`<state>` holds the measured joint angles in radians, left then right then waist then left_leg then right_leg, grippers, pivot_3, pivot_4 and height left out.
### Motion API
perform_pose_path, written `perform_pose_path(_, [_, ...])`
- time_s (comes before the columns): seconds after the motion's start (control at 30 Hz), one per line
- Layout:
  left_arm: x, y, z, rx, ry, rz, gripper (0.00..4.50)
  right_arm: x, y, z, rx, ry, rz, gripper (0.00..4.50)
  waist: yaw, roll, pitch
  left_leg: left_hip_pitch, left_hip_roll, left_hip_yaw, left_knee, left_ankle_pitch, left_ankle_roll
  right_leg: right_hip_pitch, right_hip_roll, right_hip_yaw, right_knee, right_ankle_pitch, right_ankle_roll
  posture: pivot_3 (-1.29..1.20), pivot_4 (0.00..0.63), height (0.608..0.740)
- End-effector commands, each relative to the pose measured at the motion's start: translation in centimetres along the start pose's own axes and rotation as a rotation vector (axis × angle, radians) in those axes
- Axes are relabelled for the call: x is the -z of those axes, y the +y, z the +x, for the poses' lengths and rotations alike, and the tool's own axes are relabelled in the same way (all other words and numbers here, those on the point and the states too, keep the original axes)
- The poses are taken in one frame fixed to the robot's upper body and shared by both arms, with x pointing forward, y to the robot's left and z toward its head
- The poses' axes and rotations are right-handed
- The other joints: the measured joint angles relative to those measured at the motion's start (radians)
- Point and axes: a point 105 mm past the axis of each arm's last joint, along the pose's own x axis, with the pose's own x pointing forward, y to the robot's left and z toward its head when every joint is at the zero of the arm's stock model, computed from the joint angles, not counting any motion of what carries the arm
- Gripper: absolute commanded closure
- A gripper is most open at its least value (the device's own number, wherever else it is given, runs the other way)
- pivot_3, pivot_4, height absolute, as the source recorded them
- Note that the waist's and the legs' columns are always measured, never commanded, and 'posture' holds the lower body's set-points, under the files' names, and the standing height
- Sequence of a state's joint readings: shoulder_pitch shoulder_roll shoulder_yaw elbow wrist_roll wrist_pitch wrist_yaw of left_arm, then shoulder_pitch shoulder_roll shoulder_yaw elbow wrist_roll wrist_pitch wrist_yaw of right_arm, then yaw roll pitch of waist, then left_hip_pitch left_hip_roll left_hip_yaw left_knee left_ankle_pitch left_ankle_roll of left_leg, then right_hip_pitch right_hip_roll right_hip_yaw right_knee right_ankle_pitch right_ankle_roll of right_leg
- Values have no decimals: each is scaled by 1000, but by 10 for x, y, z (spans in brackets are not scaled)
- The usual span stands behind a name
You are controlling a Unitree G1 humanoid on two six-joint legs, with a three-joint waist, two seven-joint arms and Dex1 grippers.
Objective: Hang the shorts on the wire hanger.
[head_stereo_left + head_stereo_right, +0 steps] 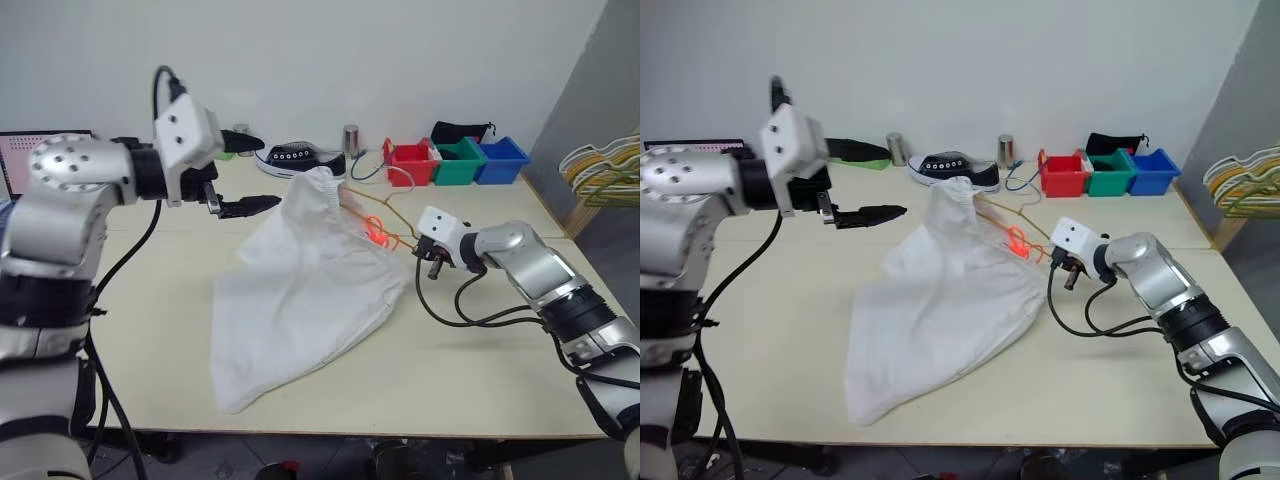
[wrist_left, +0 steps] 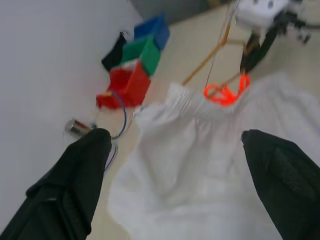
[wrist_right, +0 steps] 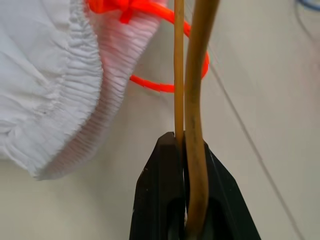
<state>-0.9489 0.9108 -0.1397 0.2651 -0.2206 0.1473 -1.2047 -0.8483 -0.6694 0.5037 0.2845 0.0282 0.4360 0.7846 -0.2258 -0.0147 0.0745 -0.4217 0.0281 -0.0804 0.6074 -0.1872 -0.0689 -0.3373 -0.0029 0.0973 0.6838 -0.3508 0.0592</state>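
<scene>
The right gripper's two black fingers rise from the bottom centre, clamped together on the thin golden-tan wire hanger, whose two strands run straight up to the top edge. At upper left lies the white fabric shorts' ribbed elastic waistband; its neon-orange drawstring loops behind the wire over the beige tabletop.

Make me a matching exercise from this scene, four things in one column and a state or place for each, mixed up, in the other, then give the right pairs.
Things:
1. left pincer
2. right pincer
3. shorts
4. sneaker

States or places:
A. at the table's far edge, by the wall
B. shut on the wire hanger
C. open, in the air above the table
D. spread on the table, waistband raised

Pairs: 1-C, 2-B, 3-D, 4-A
</scene>
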Motion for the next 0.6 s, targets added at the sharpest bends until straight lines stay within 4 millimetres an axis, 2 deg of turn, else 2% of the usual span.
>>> perform_pose_path(0.03, [7,8,7,53,53,128,51,-33,-12,-7,58,-72,-106,4500,-2,0,0,0,0,0,0,0,0,0,0,0,0,0,0,-195,0,740])
perform_pose_path(0.2, [13,17,30,48,63,225,51,-52,-10,-7,97,-88,-192,4500,-10,0,0,-1,0,-1,1,0,0,0,0,0,1,0,0,-224,0,740])
perform_pose_path(0.5, [36,2,36,180,166,319,51,-70,-8,-17,179,-79,-321,4500,-55,0,0,-1,-1,-1,3,0,0,-5,-1,0,13,0,0,-249,0,740])
perform_pose_path(0.6, [36,4,39,148,162,330,542,-74,-4,-18,192,-76,-365,4500,-70,0,0,-1,0,-1,3,1,1,-6,0,0,14,0,0,-244,0,740])
